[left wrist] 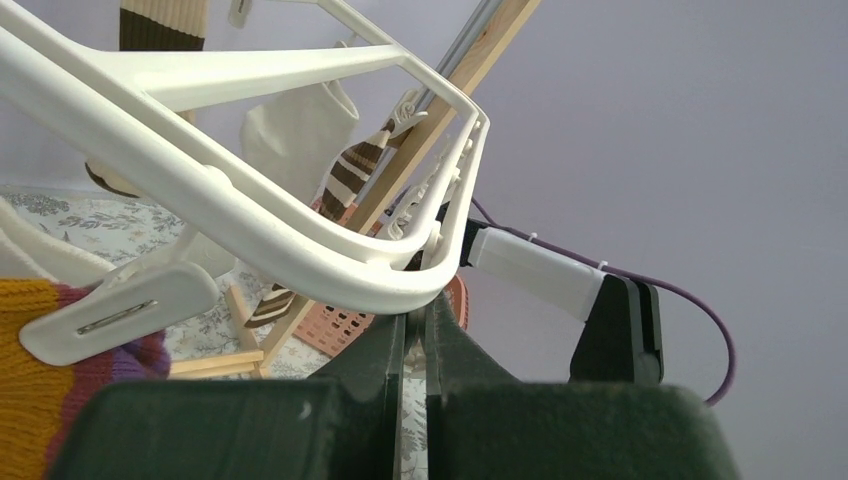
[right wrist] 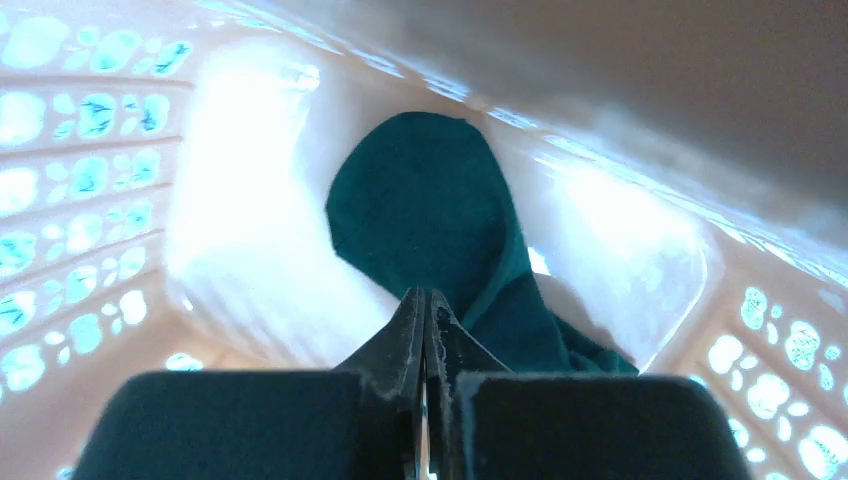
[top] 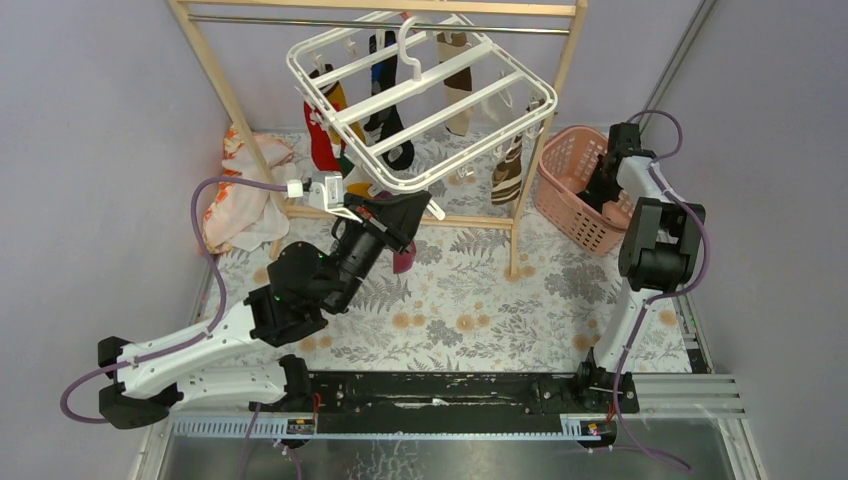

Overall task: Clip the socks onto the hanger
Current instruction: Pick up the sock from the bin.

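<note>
**Left gripper** [left wrist: 420, 318]: fingers pressed together, pinching the lower edge of the hanger [left wrist: 250, 215] at its near rounded corner. The frame runs up and away to the left of the fingertips and hangs tilted. A white clip [left wrist: 110, 312] dangles to the left of the fingers, closed on an orange-and-purple sock [left wrist: 30, 390]. Beyond the fingertips a brown-striped sock [left wrist: 352, 172] and a cream sock [left wrist: 298, 130] hang from the far bars (their clips are not clearly visible).

**Right gripper** [right wrist: 425, 300]: fingers pressed together inside the pink basket [right wrist: 80, 200], tips closed on nothing, above the teal sock [right wrist: 420, 210]. The sock lies directly ahead of the fingertips on the basket floor and trails off to their right. Lattice walls rise on both sides of the hand.
</note>
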### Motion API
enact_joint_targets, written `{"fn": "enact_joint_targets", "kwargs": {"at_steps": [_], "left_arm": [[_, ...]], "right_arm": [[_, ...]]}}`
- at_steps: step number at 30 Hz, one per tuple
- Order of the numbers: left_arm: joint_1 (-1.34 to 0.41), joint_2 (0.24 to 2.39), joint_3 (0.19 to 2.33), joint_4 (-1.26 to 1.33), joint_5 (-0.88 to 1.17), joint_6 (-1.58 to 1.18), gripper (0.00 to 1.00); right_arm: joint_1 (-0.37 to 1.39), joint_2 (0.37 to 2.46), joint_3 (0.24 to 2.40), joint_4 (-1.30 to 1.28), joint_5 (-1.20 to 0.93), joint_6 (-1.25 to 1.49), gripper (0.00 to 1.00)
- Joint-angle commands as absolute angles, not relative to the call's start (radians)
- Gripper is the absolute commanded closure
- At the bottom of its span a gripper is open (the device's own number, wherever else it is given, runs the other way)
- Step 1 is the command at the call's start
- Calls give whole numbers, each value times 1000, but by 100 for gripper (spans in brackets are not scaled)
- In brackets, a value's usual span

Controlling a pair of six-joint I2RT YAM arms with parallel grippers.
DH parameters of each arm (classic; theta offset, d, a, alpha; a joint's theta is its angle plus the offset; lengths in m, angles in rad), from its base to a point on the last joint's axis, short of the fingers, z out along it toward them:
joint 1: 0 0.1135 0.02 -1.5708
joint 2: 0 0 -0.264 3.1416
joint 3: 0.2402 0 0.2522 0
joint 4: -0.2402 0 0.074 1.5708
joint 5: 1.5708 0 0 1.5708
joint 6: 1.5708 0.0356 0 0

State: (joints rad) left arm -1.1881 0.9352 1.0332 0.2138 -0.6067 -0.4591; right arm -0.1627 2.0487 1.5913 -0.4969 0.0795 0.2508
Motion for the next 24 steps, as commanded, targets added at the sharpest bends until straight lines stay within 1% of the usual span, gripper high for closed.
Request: {"fn": "enact_joint_targets", "kwargs": {"at_steps": [1, 2, 3, 4, 5, 7, 8, 9, 11, 13, 15, 18, 21, 22, 23, 24], "left_arm": [[-1189, 918, 1014, 199, -603, -463, 100], [-1189, 915, 1014, 200, -604, -463, 100], [-1189, 913, 1013, 201, -604, -463, 100], [-1189, 913, 1013, 201, -604, -462, 100], [-1189, 911, 1011, 201, -603, -462, 100], [-1189, 910, 1009, 203, -602, -464, 100], [-1189, 908, 1007, 207, -599, -466, 100], [-1189, 907, 1004, 212, -597, -467, 100], [-1189, 906, 1003, 218, -594, -467, 100], [-1189, 906, 1009, 217, -590, -465, 100], [-1189, 903, 1010, 215, -588, -466, 100], [-1188, 890, 1002, 214, -588, -470, 100], [-1189, 878, 990, 215, -589, -475, 100], [-1189, 876, 990, 214, -590, -474, 100], [-1189, 875, 989, 211, -591, -472, 100], [-1189, 871, 989, 209, -596, -470, 100]], "right_arm": [[-141, 1958, 1621, -547, 51, 250, 100], [-135, 1966, 1655, -584, 59, 239, 97], [-128, 1976, 1675, -621, 72, 228, 90], [-118, 1984, 1688, -648, 83, 212, 79], [-107, 1993, 1697, -673, 95, 196, 64], [-87, 2005, 1690, -695, 127, 171, 46], [-82, 2006, 1672, -688, 135, 169, 44], [-79, 2006, 1646, -669, 131, 172, 38], [-78, 2016, 1601, -642, 123, 177, 31], [-76, 2035, 1580, -638, 144, 179, 27], [-70, 2052, 1572, -643, 183, 182, 25], [-59, 2062, 1546, -627, 259, 199, 25], [-58, 2091, 1525, -607, 291, 224, 26], [-58, 2107, 1526, -608, 287, 227, 30], [-58, 2124, 1531, -615, 278, 230, 36], [-58, 2134, 1540, -623, 267, 235, 46]]}}
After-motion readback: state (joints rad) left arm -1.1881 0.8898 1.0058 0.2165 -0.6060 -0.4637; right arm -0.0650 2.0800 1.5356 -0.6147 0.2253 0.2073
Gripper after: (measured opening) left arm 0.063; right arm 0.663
